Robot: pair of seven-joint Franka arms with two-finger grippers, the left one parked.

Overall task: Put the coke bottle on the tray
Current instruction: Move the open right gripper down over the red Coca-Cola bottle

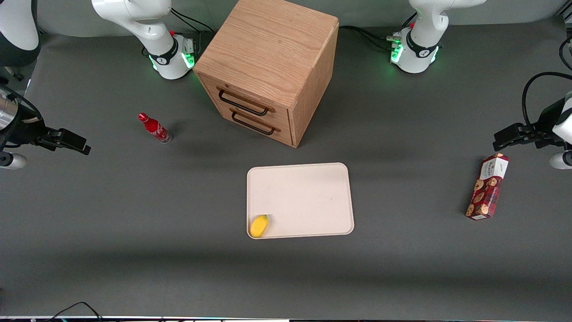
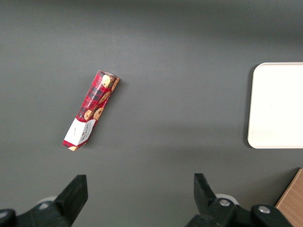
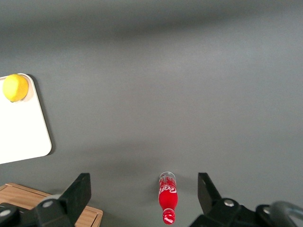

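A dark grey table [image 1: 134, 232] carries a two-drawer wooden cabinet [image 1: 268, 67], a flat cream tray [image 1: 308, 197] with a yellow fruit [image 1: 258, 226] in its corner, and a small upright red coke bottle [image 1: 154, 128] standing well apart from the tray, toward the working arm's end. The black claw [image 3: 144, 201] hangs released off to one side of the bottle, its fingers [image 3: 78, 191] spread wide.

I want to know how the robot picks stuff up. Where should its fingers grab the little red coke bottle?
Best guess: around the red middle of the coke bottle, below the cap. It stands upright on the table, apart from the wooden cabinet, so the slim round body is free all round. The gripper, open and high off to one side of it, could move across and then down, one of its fingers on each side.
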